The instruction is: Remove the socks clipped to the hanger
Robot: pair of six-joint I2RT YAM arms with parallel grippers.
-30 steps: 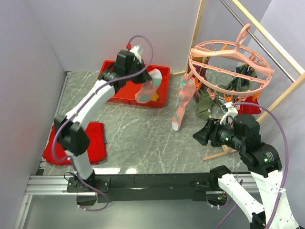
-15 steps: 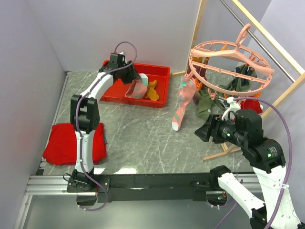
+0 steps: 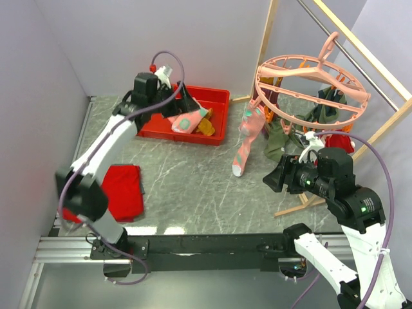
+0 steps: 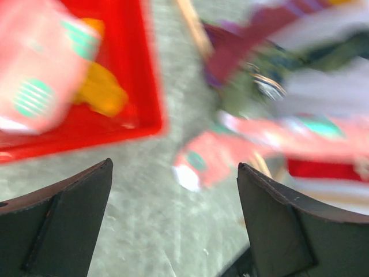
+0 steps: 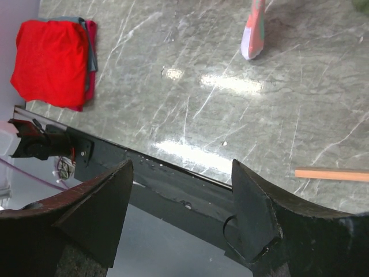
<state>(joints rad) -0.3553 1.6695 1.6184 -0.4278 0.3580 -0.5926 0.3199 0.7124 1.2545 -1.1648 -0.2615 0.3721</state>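
The left gripper (image 4: 174, 167) hangs over the tray (image 3: 215, 96), well to the left of the hanger (image 3: 322, 63) in the overhead view. Its jaws are spread wide with nothing between them. Under it a pink sock (image 3: 187, 121) with mint patches lies in the tray. A mustard sock (image 3: 206, 125) touches it on the side nearer the hanger. The left wrist view is badly blurred, but both socks and the tray's red wall still read.

The hanger hangs by its hook from the rail (image 3: 360, 45), with its ring tilted. A second pink sock (image 3: 248, 138) is clipped at the ring's left edge and dangles toe-down; whether the toe touches the table (image 3: 193, 187) I cannot tell. Just beside it, under the ring, hangs an olive sock (image 3: 277, 141). A maroon sock (image 3: 269, 90) shows behind the ring's left edge. A red sock (image 3: 335, 145) hangs below the ring's right side, partly hidden by the right arm.

The right gripper (image 5: 181, 164) sits on the near side of the hanger, lower than the ring and pointing away from it across the table. Its jaws are parted and empty, with only marble and the table's near edge between them. A red cloth (image 3: 122, 190) lies far from the hanger at the table's near left.
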